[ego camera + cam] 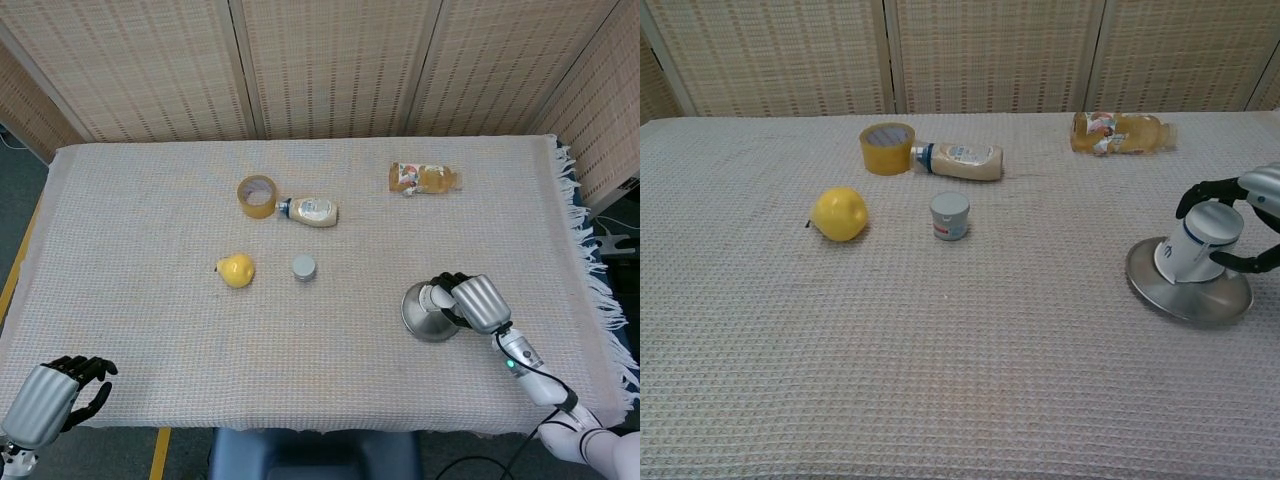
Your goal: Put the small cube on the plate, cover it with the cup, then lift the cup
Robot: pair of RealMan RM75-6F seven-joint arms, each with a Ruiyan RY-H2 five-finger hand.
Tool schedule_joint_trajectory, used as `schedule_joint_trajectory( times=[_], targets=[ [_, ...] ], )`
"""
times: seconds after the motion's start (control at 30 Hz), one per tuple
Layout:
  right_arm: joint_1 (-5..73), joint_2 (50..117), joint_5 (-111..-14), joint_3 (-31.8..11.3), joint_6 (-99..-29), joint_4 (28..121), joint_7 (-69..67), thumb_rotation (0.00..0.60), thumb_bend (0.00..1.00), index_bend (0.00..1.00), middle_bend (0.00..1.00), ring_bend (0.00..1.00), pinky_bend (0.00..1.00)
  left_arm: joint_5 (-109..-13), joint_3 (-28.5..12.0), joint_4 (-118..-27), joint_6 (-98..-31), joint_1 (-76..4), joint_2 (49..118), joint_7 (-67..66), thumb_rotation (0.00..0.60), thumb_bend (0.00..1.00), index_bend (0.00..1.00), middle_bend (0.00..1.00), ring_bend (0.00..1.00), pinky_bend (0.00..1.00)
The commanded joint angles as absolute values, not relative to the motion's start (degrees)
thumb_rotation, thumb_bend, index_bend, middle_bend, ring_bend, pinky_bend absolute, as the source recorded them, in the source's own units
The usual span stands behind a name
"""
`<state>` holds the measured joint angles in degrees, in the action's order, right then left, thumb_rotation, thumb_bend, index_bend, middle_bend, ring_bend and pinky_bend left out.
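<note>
Two steps look done, by my guess; your right hand [1252,225] has its fingers wrapped around the cup [1201,243], and the cup sits upside down on the plate [1188,293]; the cup leans a little, so one side of its rim may be off the plate already; you cannot see the small cube, and it is most likely hidden under the cup; I cannot tell for sure. One step is left, I think; you need to lift the cup straight up so the cube shows.

The plate is near the right edge of the table [150,340], closer to the front than the back; your left hand [45,400] hovers over the front left corner of the table, with its fingers curled in and nothing in them.

The table wears a pale woven cloth [940,380] with a bumpy waffle look, and a fringe hangs off its right edge; a yellow fruit [839,213] and a small jar [950,215] sit near the middle; a roll of tape [886,148] and a squeeze bottle [960,160] lie touching, farther back; a drink bottle [1120,133] lies on its side near the back right corner; behind the table stand tan woven screens [330,65].
</note>
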<state>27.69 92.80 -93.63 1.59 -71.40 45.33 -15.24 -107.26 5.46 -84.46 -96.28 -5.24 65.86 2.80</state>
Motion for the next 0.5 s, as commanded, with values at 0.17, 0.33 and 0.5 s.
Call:
schedule_joint_trajectory(
  times=[0.17,0.33,0.5],
  targets=[
    [27.9,90.2,-95.3,3.7,-70.3,50.9,-24.0,0.600,0.27,0.66,0.55,0.45,0.73,-107.3,5.5,-84.4,-96.3,-5.2,65.9,2.7,0.600,0.43,0.47,0.57,0.59,0.69],
    [28.2,89.1,-96.6,5.0,-70.5,53.0,-28.7,0.600,0.27,0.66,0.55,0.45,0.73,-107.3,5.5,-84.5,-96.3,-5.2,65.8,2.8,0.600,0.43,0.47,0.57,0.59,0.69],
    [28.0,89.8,-95.9,3.8,-71.3,50.6,-23.7,0.600,0.27,0.66,0.55,0.45,0.73,-107.4,5.5,-84.5,-96.5,-5.2,65.8,2.9,0.600,0.43,0.47,0.57,0.59,0.69]
  ],
)
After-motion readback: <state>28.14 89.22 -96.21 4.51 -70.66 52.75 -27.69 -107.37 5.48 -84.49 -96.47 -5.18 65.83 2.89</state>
